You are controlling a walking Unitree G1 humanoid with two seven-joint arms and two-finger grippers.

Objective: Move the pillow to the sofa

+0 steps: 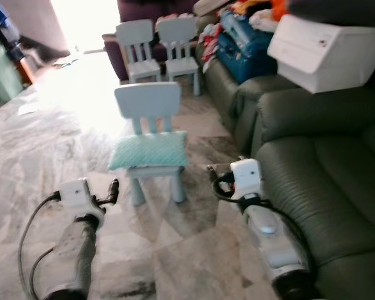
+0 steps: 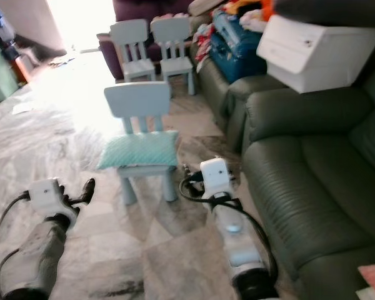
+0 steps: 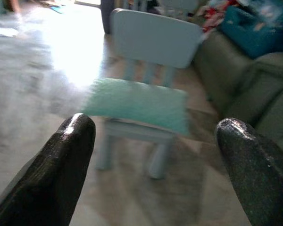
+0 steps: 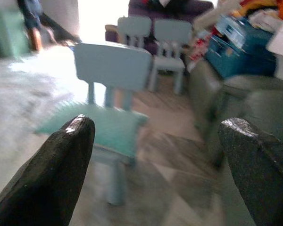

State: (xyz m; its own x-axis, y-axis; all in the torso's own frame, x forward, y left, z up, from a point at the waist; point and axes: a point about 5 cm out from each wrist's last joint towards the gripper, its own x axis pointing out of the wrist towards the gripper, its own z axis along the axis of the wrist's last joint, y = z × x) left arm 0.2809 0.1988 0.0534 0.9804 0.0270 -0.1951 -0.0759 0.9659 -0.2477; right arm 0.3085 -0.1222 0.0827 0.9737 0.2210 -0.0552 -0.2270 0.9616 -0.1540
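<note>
Landmark: small pale-blue chair (image 1: 151, 125) standing on the marble floor (image 1: 62, 137).

Pillow (image 1: 149, 150): mint green, textured, lying flat on the seat of that chair, overhanging the seat edge on both sides. Nothing is touching it.

Sofa (image 1: 319, 169): dark green leather, just to the robot's right of the chair, apart from it with a strip of floor between. Its near seat cushion is bare. A white storage box (image 1: 328, 53) rests on the sofa's arm and back, further along from the chair.

Left gripper (image 1: 114, 187): in front of the chair, held up in the air, well short of it. In the left wrist view the two black fingers (image 3: 61, 169) are spread wide, with chair and pillow visible in the gap between them. Nothing held.

Right gripper (image 1: 210, 170): in front of the chair and to its right, held up in the air, well short of the chair, not touching. Right wrist view shows its fingers (image 4: 61, 169) likewise wide apart and empty, chair and pillow ahead of them.

Behind the chair: two more pale-blue chairs (image 1: 159, 47) side by side, well apart from it. To their right, a blue bag (image 1: 244, 44) sits on another sofa section.
</note>
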